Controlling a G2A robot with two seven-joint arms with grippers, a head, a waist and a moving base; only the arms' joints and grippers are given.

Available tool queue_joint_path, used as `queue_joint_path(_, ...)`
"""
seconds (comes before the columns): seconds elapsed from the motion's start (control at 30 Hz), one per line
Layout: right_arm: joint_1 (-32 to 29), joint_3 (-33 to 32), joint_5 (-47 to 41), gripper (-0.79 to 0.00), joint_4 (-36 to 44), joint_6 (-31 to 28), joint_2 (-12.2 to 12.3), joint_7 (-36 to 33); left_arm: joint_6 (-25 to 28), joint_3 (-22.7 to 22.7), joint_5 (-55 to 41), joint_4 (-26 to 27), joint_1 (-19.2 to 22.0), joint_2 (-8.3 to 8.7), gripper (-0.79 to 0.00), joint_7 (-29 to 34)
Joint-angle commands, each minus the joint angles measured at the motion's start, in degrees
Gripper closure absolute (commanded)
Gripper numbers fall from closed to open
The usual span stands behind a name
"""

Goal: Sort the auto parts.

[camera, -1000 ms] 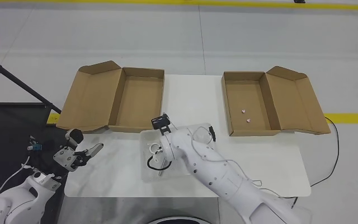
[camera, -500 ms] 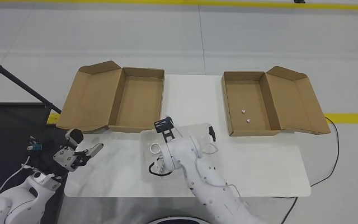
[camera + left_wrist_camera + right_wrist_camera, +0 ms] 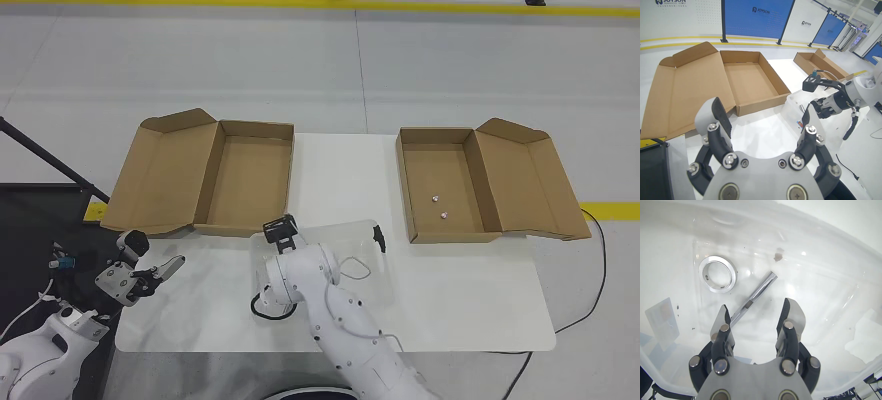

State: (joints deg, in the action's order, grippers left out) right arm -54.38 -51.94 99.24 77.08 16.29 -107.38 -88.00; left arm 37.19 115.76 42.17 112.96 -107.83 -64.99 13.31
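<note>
1. Two open cardboard boxes sit on the white tabletop (image 3: 345, 165), well apart: the left box (image 3: 245, 180) and the right box (image 3: 440, 170), each with its lid flap folded outward.
2. Two small parts lie on the floor of the right box, near each other: one small part (image 3: 434, 197) and a second small part (image 3: 445, 213).
3. One clear plastic bin (image 3: 360, 223) stands between the boxes, nearer the robot's edge of the tabletop.
4. In the bin lie two auto parts. The metal ring (image 3: 734, 274) lies flat, and the metal rod (image 3: 757, 292) lies on a slant just beside it, not touching it.
5. The right pincer (image 3: 755, 306) hangs inside the bin above its floor, its fingers spread wide with nothing between them.
6. The rod's near end runs out of sight behind one finger (image 3: 724, 317) of the right pincer. Whether the two touch I cannot tell.
7. The left pincer (image 3: 762, 105) sits off the tabletop's left corner, well apart from the bin, and points toward the left box.
8. The left pincer's fingers are spread wide, and it holds and touches nothing.
</note>
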Motion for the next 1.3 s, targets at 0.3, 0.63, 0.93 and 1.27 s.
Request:
queue_joint_path(0.3,2.34,-0.4,-2.24,-0.379,-5.27,0.0,-0.74,0.0,0.0,0.0,0.0,0.0,0.0,0.0,-0.785,0.0)
queue_joint_path(0.63,2.66,-1.64,-5.12,-0.222,-7.01,-0.01,-0.63,0.0,0.0,0.0,0.0,0.0,0.0,0.0,-0.785,0.0)
queue_joint_path(0.93,2.83,-3.18,-5.98,0.0,-6.29,-0.01,-0.46,0.0,0.0,0.0,0.0,0.0,0.0,0.0,-0.785,0.0)
queue_joint_path(1.27,0.95,-6.86,-3.92,0.0,4.36,-2.92,0.12,0.0,0.0,0.0,0.0,0.0,0.0,0.0,-0.785,0.0)
